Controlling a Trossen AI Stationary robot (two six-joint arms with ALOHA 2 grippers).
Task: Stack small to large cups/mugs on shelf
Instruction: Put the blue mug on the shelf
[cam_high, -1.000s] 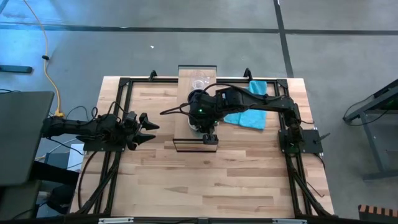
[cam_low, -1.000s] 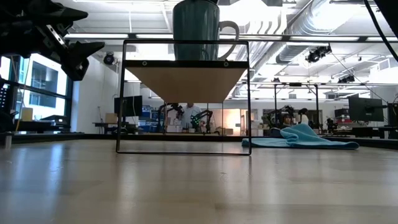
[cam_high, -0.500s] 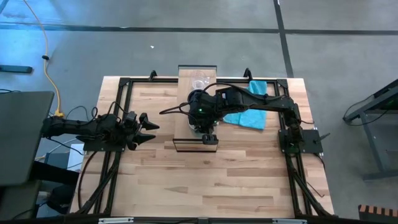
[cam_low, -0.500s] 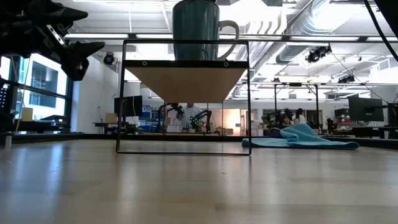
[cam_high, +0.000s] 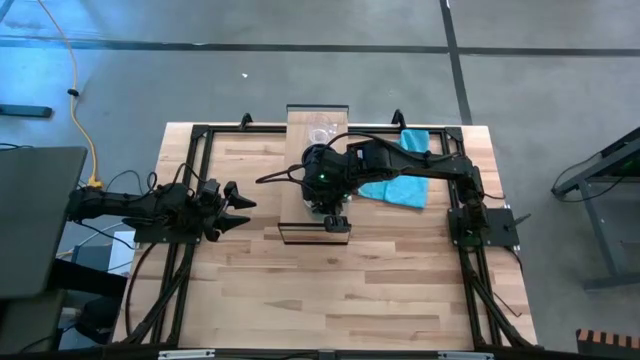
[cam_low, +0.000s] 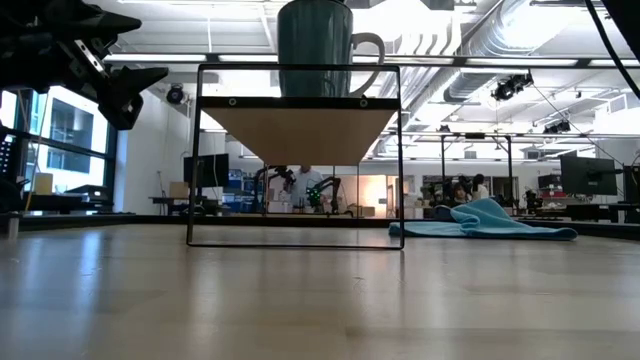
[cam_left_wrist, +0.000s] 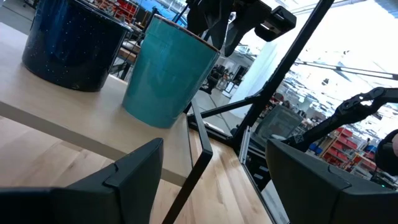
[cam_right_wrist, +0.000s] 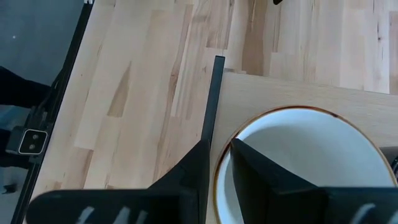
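Note:
A mug (cam_left_wrist: 168, 74), teal outside and white inside (cam_right_wrist: 298, 168), stands upright on its base at the near end of the light-wood shelf (cam_high: 300, 120); its handle (cam_low: 370, 60) points toward the table's right. My right gripper (cam_right_wrist: 221, 144) is above it, fingers down at its rim, also seen in the left wrist view (cam_left_wrist: 219, 37). A dark speckled mug (cam_left_wrist: 71, 43) stands just behind it on the shelf. A clear glass cup (cam_high: 320, 135) stands farther back. My left gripper (cam_high: 240, 205) hangs open and empty left of the shelf. My right gripper has the teal mug's rim (cam_right_wrist: 216, 180) on the side toward the table's near edge, one finger inside the mug and one outside. The fingers come from above, pointing down. The mug stands upright with its base on the shelf board (cam_left_wrist: 93, 118).
A turquoise cloth (cam_high: 400, 180) lies on the table right of the shelf. The shelf's dark frame (cam_low: 300, 240) stands on the wooden table, whose dark rails (cam_high: 190, 170) run along the sides. Bare wood (cam_high: 340, 290) lies toward the near edge.

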